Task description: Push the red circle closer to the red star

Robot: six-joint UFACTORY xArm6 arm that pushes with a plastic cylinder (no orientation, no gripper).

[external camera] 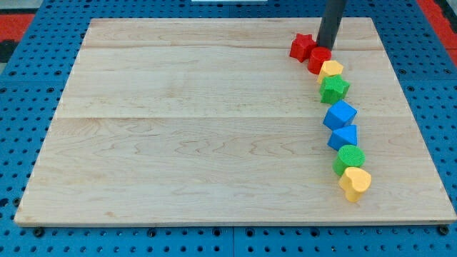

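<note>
The red star (pixel 301 46) lies near the view's top right of the wooden board (pixel 186 128). The red circle (pixel 318 58) sits just to its lower right, touching or nearly touching it. My tip (pixel 325 48) comes down at the upper right edge of the red circle, right of the red star, and appears to touch the circle.
A chain of blocks runs down from the red circle: a yellow block (pixel 330 70), a green star (pixel 334 88), a blue cube (pixel 340 114), a blue block (pixel 343 136), a green circle (pixel 350 158) and a yellow heart (pixel 355 183). A blue pegboard surrounds the board.
</note>
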